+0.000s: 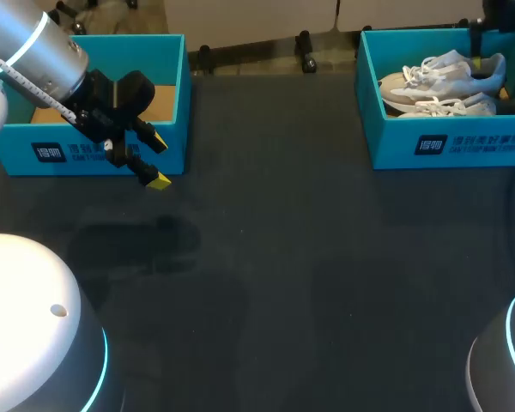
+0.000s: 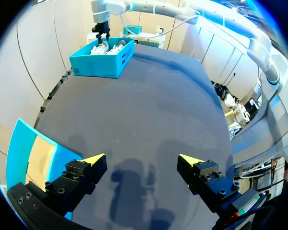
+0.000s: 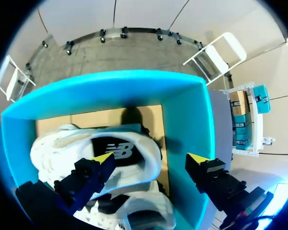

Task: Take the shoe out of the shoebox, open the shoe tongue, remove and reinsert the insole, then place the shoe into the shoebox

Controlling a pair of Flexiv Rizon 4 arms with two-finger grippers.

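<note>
A blue shoebox at the table's far right holds white shoes. My right gripper hangs open just above this shoebox. One fingertip is over the opening of a white shoe and the other is near the box wall, and nothing is gripped. A second white shoe lies under the gripper. My left gripper is open and empty in front of an empty blue box at the far left. In the left wrist view the left gripper is over bare table, with the shoebox far ahead.
The dark table stretches between the two boxes. The empty box lies close beside my left gripper's finger. My right arm reaches over the far shoebox.
</note>
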